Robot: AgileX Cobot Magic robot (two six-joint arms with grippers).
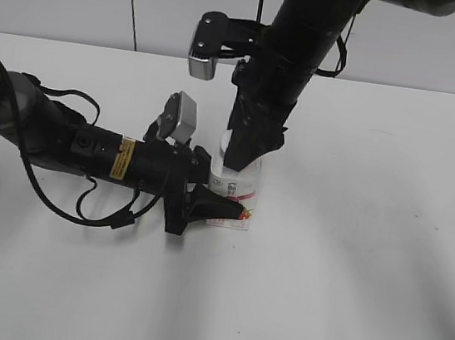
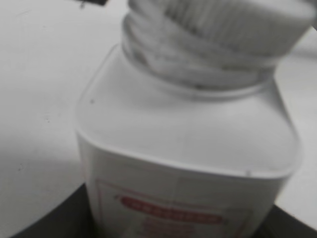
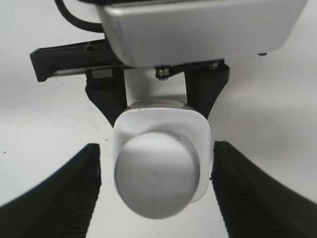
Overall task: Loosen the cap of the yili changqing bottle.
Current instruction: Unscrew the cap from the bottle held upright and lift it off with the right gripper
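Observation:
The yili changqing bottle (image 1: 246,188) stands upright on the white table, white with a red-pink label. My left gripper (image 1: 221,207) comes in from the left and is shut on the bottle's lower body; in the left wrist view the bottle (image 2: 183,139) fills the frame, dark jaws at both lower corners. The white cap (image 2: 233,25) sits on the neck with threads showing beneath it. From above, my right gripper (image 3: 156,148) is open, one finger on each side of the cap (image 3: 156,171) with a gap on both sides. In the exterior view it (image 1: 241,159) hides most of the cap.
The white table (image 1: 366,264) extends around the bottle. A grey wall with a dark vertical seam (image 1: 132,2) stands behind. The left arm's cables (image 1: 81,201) lie on the table at the left.

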